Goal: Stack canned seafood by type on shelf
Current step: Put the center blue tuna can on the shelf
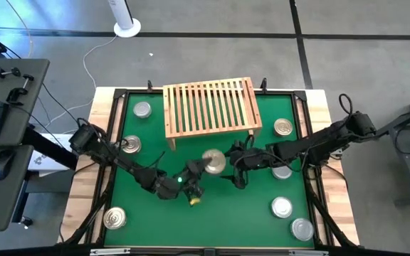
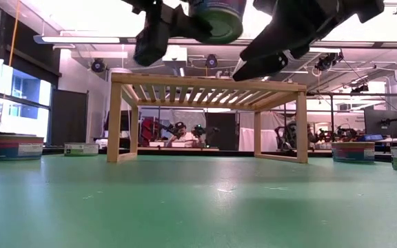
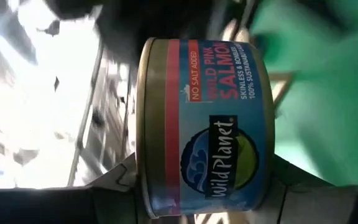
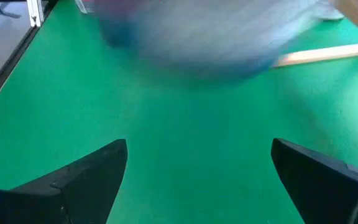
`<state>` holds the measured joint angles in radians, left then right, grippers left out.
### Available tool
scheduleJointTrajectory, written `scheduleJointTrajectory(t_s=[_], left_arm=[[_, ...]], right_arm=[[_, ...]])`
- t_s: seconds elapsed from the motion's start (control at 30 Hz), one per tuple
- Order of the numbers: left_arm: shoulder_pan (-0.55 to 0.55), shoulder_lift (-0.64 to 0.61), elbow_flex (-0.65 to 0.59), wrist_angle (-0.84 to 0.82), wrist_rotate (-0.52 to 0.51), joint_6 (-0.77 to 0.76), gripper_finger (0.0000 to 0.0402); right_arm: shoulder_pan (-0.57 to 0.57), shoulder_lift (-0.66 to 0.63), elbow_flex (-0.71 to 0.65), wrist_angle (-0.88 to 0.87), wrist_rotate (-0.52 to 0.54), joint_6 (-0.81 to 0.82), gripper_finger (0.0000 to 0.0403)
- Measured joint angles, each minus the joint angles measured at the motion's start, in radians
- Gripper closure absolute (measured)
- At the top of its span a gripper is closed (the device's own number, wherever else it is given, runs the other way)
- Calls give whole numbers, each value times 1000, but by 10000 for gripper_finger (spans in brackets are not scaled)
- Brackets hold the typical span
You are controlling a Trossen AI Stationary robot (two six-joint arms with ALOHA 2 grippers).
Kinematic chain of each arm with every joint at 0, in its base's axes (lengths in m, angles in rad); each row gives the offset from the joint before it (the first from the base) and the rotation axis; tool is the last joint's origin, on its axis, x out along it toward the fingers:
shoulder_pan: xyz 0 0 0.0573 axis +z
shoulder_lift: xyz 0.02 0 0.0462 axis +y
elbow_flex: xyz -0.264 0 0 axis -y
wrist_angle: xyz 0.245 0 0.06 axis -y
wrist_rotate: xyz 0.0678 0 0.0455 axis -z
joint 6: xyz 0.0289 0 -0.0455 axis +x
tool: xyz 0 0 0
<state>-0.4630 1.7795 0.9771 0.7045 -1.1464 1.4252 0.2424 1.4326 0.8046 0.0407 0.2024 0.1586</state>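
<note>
One shelf [image 1: 208,107] stands beyond both grippers, bare on top. Left gripper [image 1: 203,168] pinches a salmon tin [image 3: 204,124] by its curved wall, lifted off the mat — rigid, probably dense and slick-sided. Right gripper [image 4: 197,180] hangs just beside it, fingers spread.

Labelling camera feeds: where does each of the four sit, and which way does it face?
High: overhead, straight down; both arms, shelf, tins.
Low: table height, level across green mat; left claw holding salmon tin aloft.
Left wrist: on left arm, filled by that tin.
Right wrist: over mat; open right claw.
Shared: high and low both show the shelf.
</note>
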Motion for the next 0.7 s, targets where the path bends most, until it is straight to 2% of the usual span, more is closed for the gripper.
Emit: scheduleJointTrajectory(t_s=[0.1, 0.2, 0.33, 0.4, 0.53, 0.7], left_arm=[[56, -69, 0, -61, -21, -70, 237], [121, -154, 0, -208, -45, -201, 237], [180, -254, 0, -517, 67, -446, 237], [191, -288, 0, -620, 124, -559, 237], [186, -348, 0, -733, 122, -661, 237], [157, -373, 0, -741, 117, -655, 237]], right_arm=[[0, 0, 0, -5, 2, 12, 9], [1, 0, -1, -12, 15, 25, 9], [29, 0, -1, 59, 151, -57, 9], [54, 0, -1, 120, 234, -152, 9], [91, 0, -1, 261, 390, -370, 9], [61, 3, -1, 412, 399, -759, 21]])
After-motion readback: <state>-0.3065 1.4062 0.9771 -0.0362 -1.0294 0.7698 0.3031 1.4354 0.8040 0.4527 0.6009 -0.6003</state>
